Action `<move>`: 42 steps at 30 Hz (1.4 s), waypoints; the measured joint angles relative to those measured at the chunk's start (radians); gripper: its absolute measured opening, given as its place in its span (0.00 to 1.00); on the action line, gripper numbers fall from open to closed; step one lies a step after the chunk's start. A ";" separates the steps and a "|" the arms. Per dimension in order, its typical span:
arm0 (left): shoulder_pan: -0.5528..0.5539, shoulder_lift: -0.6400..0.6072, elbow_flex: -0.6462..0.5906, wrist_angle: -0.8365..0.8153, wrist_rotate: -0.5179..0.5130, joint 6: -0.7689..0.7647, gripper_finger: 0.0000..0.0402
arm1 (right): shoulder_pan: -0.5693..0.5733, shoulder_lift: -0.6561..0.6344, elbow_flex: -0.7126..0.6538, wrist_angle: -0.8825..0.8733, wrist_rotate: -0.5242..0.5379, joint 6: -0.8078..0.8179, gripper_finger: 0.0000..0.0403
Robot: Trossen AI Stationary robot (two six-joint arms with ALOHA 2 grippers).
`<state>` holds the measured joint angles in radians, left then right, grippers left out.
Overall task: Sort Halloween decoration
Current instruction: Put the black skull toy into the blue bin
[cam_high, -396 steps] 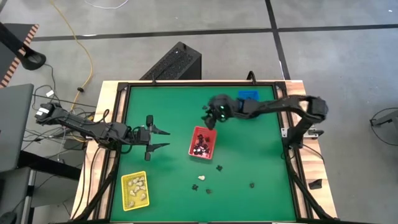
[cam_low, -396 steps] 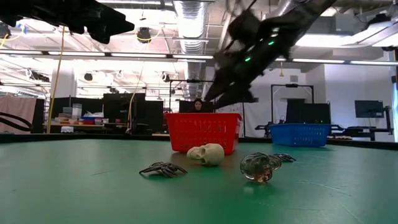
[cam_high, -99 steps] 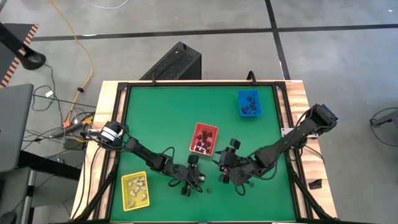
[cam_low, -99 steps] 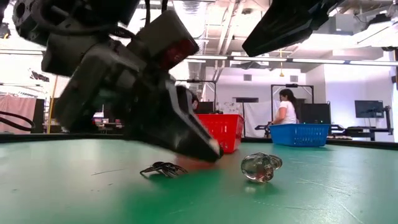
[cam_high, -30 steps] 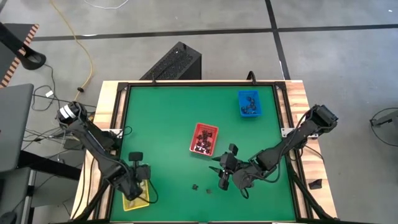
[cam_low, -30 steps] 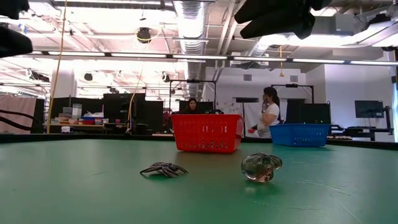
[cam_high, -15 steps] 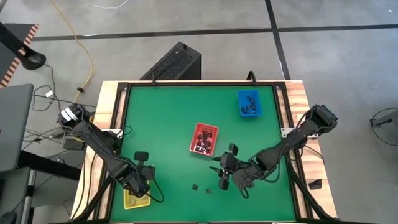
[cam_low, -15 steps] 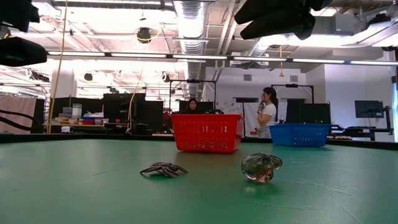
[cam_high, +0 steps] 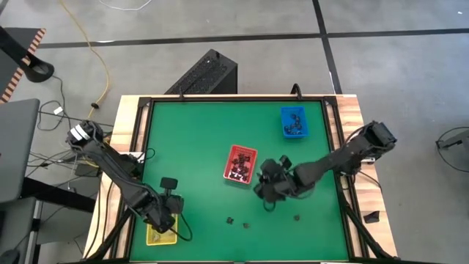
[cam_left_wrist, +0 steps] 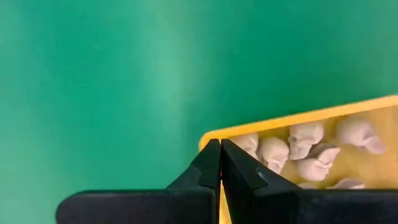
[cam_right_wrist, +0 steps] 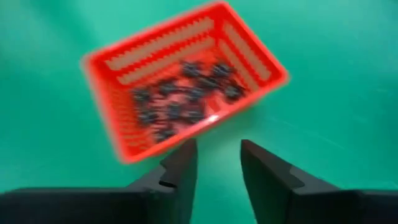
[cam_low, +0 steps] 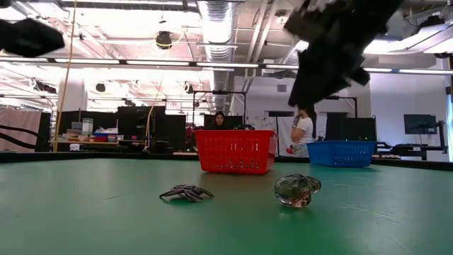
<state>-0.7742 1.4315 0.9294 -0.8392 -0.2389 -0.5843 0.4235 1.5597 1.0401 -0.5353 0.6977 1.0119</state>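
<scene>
Cream skull pieces point(cam_left_wrist: 301, 152) lie in the yellow tray point(cam_left_wrist: 292, 119) at the near left. My left gripper point(cam_left_wrist: 220, 163) hangs shut and empty over that tray's corner point(cam_high: 163, 220). Black pieces point(cam_right_wrist: 186, 93) fill the red tray point(cam_high: 240, 165) at mid-table. My right gripper point(cam_right_wrist: 214, 168) hovers open just right of and nearer than the red tray point(cam_high: 261, 189), pointing at it, with only green mat between its fingers. A black spider point(cam_low: 185, 193) and a clear skull point(cam_low: 297, 190) rest loose on the mat, seen from above as small dark bits point(cam_high: 229, 219) point(cam_high: 245, 225).
A blue tray point(cam_high: 293, 122) holding dark pieces stands at the far right. One more small piece point(cam_high: 297, 217) lies near the right arm. Bare green mat stretches across the far left. A raised black frame point(cam_high: 143, 147) edges the table. People point(cam_low: 304, 131) are in the room behind.
My right gripper has swung from beside the red tray toward the near edge and the loose pieces, staying about as high and rolling its wrist. The left arm has come down over the yellow tray and shut.
</scene>
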 joint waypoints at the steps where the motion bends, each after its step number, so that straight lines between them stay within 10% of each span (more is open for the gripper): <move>1: -0.001 -0.016 0.003 -0.006 -0.014 0.001 0.00 | -0.027 0.000 0.000 -0.024 -0.021 0.011 0.39; 9: -0.024 -0.210 -0.067 0.104 -0.280 0.073 0.00 | -0.240 0.001 -0.053 0.014 -0.193 -0.059 0.05; 21: 0.050 -0.548 -0.480 0.904 -0.342 0.458 0.00 | -0.343 0.000 -0.054 0.027 -0.286 -0.068 0.05; 42: 0.069 -0.623 -0.509 0.899 -0.298 0.523 0.00 | -0.420 0.165 0.059 0.012 -0.333 -0.155 0.05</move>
<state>-0.7048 0.8089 0.4202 0.0596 -0.5370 -0.0612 0.0032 1.7248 1.0995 -0.5228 0.3645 0.8571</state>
